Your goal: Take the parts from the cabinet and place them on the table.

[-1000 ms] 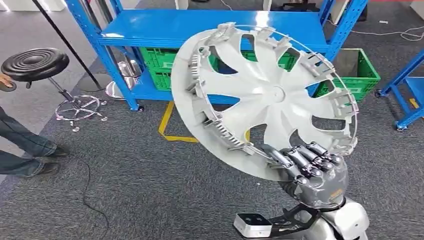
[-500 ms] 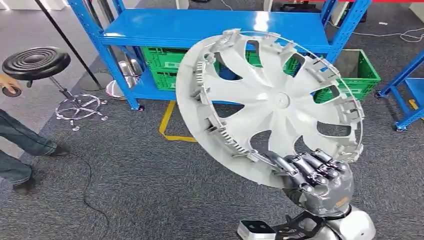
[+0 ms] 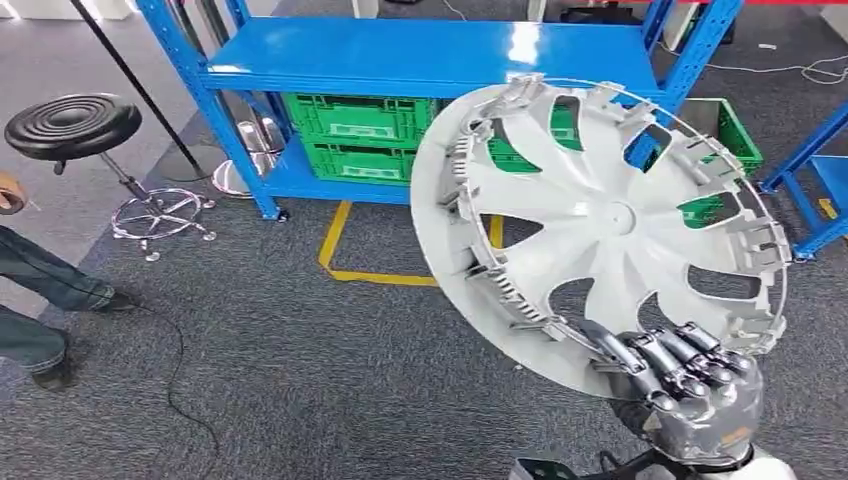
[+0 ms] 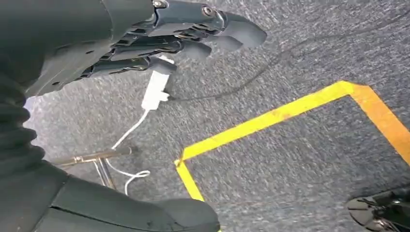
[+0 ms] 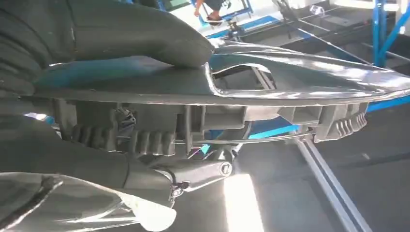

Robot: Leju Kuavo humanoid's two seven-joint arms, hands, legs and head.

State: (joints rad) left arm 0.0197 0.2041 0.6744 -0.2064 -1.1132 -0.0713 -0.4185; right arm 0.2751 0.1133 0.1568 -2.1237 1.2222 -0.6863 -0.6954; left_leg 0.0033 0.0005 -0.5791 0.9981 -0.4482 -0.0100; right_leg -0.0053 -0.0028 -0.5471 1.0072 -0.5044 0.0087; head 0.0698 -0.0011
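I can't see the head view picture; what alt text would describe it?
The robot's right hand holds a big white wheel cover by its rim, above grey carpet. Behind stand a blue shelf with green crates, and a black stool.

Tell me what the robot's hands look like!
The right hand is shiny silver-grey metal with jointed fingers and a small orange mark near the wrist. The left hand looks dark grey, with smooth rounded fingers, small screws and a ribbed cover behind it.

You have one white wheel cover [image 3: 600, 230], several green crates [image 3: 350, 135] stacked under one blue shelf [image 3: 420, 50], another green crate [image 3: 735, 135] beside it, and one black stool [image 3: 72, 127].
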